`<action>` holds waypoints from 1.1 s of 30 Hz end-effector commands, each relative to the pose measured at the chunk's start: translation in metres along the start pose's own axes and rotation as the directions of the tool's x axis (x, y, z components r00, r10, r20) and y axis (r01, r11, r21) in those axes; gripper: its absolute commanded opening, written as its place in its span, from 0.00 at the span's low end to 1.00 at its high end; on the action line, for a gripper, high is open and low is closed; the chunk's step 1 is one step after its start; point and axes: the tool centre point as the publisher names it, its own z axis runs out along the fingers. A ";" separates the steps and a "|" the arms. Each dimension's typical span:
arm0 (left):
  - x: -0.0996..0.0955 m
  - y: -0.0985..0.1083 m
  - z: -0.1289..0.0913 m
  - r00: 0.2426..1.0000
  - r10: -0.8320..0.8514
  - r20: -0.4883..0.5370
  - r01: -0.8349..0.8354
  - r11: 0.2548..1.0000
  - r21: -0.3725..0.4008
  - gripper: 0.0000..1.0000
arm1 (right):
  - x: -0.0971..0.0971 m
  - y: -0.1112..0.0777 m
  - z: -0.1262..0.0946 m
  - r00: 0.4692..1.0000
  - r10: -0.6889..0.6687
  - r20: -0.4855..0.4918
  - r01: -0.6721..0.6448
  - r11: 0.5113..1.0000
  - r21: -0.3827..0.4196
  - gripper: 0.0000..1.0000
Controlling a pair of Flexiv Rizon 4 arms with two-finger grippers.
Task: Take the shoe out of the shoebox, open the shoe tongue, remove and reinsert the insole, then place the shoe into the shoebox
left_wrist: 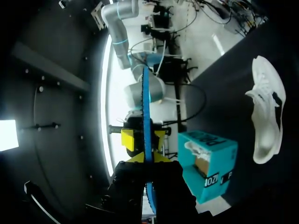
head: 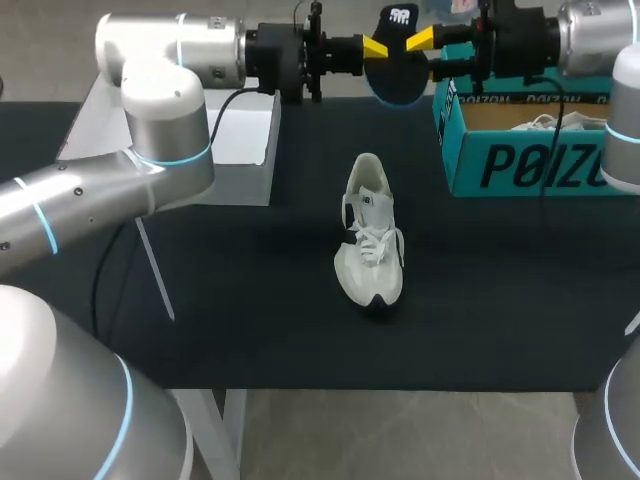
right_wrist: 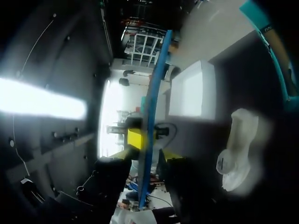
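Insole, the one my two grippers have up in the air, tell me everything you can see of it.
The insole is a thin, flat, dark oval with a blue edge and a white mark on the face towards the head camera. It is out of the white shoe and held in the air beyond it. The left gripper pinches one side and the right gripper the other. Both wrist views show it edge-on as a narrow blue strip between the fingers. Nothing else touches it.
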 end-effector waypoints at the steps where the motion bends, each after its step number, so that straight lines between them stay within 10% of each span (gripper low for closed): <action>1: -0.001 0.006 0.006 1.000 0.003 0.000 -0.003 1.000 0.003 0.00 | -0.001 0.003 0.005 1.000 0.003 0.008 -0.003 1.000 0.014 0.36; 4: -0.002 0.004 0.008 1.000 0.004 0.000 -0.004 1.000 0.010 0.00 | -0.002 0.003 0.006 1.000 0.005 0.007 -0.005 1.000 0.018 0.30; 7: 0.000 0.001 0.007 1.000 0.004 -0.008 -0.004 1.000 0.017 0.00 | -0.003 0.004 0.006 1.000 0.006 0.007 -0.006 1.000 0.014 0.00; 11: 0.003 0.000 0.004 1.000 -0.004 -0.017 0.004 1.000 0.006 0.00 | -0.002 0.006 0.005 1.000 0.001 0.006 -0.001 1.000 0.012 0.00; 13: 0.003 0.000 0.003 1.000 -0.010 -0.017 0.010 1.000 -0.002 1.00 | -0.002 0.006 0.004 1.000 -0.001 0.005 0.001 1.000 0.012 0.00; 25: 0.000 -0.009 -0.058 0.987 -0.076 -0.139 0.082 0.996 0.036 1.00 | -0.001 0.019 0.002 0.996 -0.082 0.017 0.083 0.996 -0.039 0.00; 33: 0.038 -0.034 -0.127 0.908 -0.013 -0.418 0.021 1.000 0.015 1.00 | -0.007 0.025 -0.002 0.993 -0.108 0.050 0.111 0.991 -0.071 0.00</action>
